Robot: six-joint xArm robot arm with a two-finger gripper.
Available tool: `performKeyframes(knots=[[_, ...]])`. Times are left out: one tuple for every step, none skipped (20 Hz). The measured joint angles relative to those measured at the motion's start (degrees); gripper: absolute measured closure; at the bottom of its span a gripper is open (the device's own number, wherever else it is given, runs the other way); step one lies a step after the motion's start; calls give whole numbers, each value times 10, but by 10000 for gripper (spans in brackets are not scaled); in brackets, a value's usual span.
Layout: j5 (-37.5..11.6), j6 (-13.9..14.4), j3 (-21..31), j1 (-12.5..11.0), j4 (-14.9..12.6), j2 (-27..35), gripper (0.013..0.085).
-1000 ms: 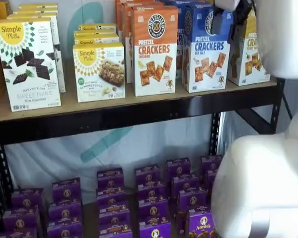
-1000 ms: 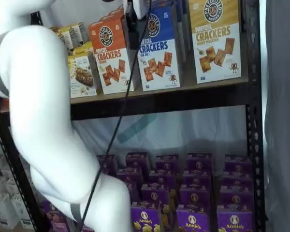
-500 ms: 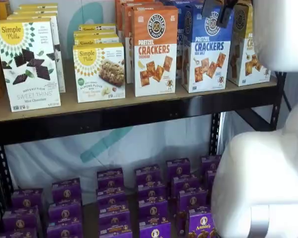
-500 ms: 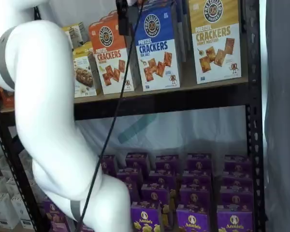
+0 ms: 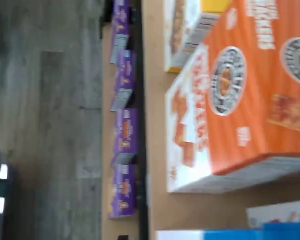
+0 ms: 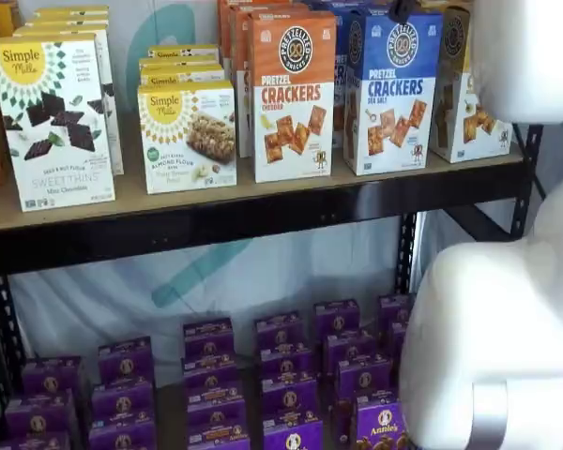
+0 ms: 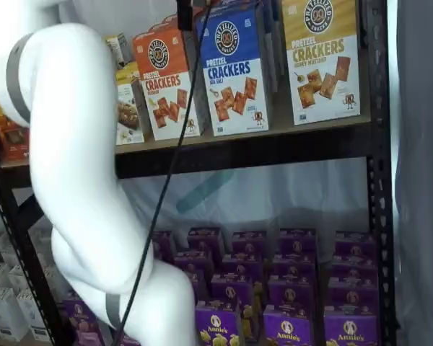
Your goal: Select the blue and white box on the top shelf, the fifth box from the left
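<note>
Just below the gripper (image 6: 401, 9), the blue and white box (image 6: 388, 91) stands upright at the front edge of the top shelf (image 6: 263, 214), a tan board with a black front beam. Only a dark finger tip shows at the upper edge in both shelf views, so cannot tell how far the jaws are parted or whether they hold anything; nothing visibly gripped. In a shelf view the tip (image 7: 184, 13) hangs over the box's (image 7: 234, 68) upper left corner with a black cable (image 7: 175, 162) dropping beside it.

Left of the jaws: the orange-topped cheddar cracker carton (image 6: 293, 94), just beside the blue box. Further left, a yellow-topped almond flour bar carton (image 6: 188, 136) and a white Sweet Thins carton (image 6: 52, 122). Right of the jaws: a yellow-topped cracker carton (image 7: 321, 58), largely hidden by the white arm (image 6: 521, 56) in one shelf view, fully clear in the other. Lower level: rows of small purple boxes (image 6: 286, 375).

The big white arm link (image 7: 72, 166) blocks the shelf's left part in one shelf view.

Wrist view is turned sideways and blurred: orange carton (image 5: 240, 100) seen close from above, a strip of the blue box (image 5: 250, 234) next to it, tan board (image 5: 157, 150), purple boxes (image 5: 124, 192) and grey floor (image 5: 45, 120) beyond. Only a small dark finger tip visible there, at the bottom edge.
</note>
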Motion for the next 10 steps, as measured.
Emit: performKeyframes(knots=[[-7,-1,-7,1,-2,8,130],[-5,-2,-17,1,-4,19,130],[-1,-2,-29,1,-6,30,130],[3,-3,-40,1,-7,41,130],[6,-3,-50,2,-10,50,130],[7,-3,-58,3,-13,59,130],[8,-4,-67,5,-17,67,130],[7,-4,-72,7,-20,74,130],[7,-4,-78,8,-22,80,130],[6,-4,-85,10,-25,89,130]])
